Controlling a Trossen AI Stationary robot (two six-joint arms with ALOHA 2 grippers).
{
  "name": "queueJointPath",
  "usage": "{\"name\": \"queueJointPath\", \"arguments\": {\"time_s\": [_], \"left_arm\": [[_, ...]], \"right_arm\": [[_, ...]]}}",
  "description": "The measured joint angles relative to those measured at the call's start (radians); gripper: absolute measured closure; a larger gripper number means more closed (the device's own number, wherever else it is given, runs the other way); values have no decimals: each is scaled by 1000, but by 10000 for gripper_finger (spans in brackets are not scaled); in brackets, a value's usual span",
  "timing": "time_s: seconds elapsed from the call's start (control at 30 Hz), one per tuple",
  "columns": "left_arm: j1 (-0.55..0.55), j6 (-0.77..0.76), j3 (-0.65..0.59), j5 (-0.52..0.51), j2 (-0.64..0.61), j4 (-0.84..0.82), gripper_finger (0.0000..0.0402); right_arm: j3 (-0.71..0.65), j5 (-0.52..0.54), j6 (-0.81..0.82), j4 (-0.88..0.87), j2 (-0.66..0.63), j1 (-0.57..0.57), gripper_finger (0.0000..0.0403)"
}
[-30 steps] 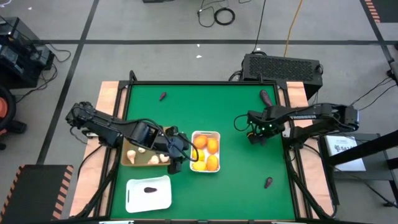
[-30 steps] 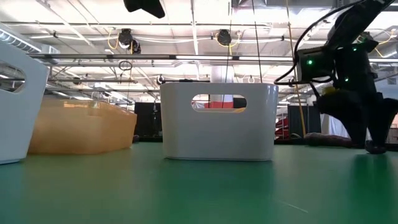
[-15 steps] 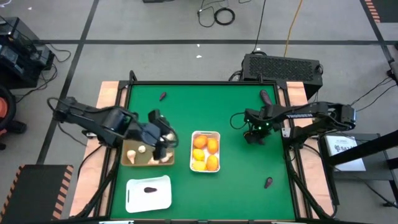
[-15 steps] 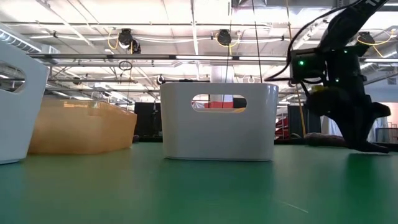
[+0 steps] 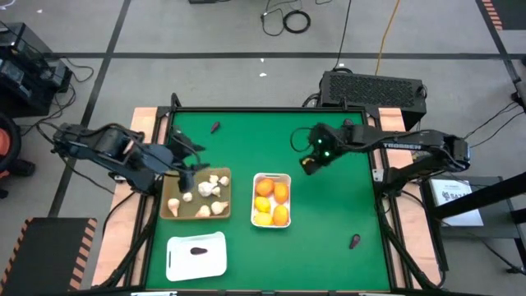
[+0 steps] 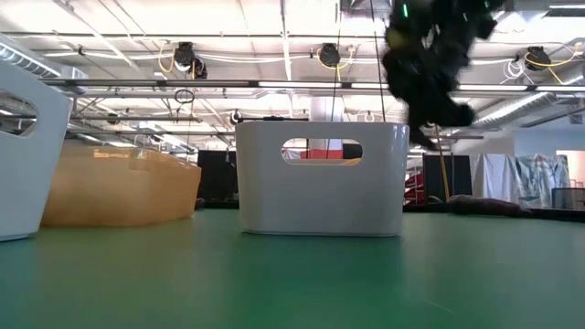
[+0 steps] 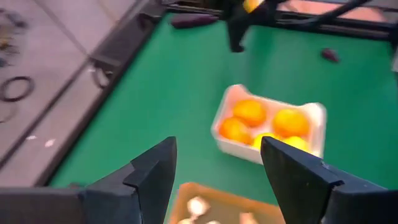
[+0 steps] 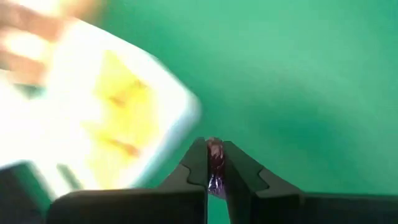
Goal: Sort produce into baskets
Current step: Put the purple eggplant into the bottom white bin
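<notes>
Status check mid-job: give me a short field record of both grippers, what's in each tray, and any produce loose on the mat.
right gripper: above mat, right of citrus tray, jaws shut on a small purple vegetable
left gripper: above tan tray's left edge, jaws open, empty
tan tray: garlic bulbs
white tray, centre: orange citrus
white tray, front: one purple vegetable
loose on mat: purple pieces

"TROSSEN" on right arm
</notes>
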Motion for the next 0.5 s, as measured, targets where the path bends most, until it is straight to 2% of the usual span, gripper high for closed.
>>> {"name": "queueJointPath", "arguments": {"time_s": [0.17,0.3,0.5], "left_arm": [[0,-14,-105,-106,-122,-1,162],[0,-78,-234,-197,-219,6,162],[2,-163,-471,-215,-354,54,162]], "right_arm": [[126,16,-5,266,0,88,388],[139,112,-72,658,23,182,388],[139,157,-255,1150,235,301,388]]}}
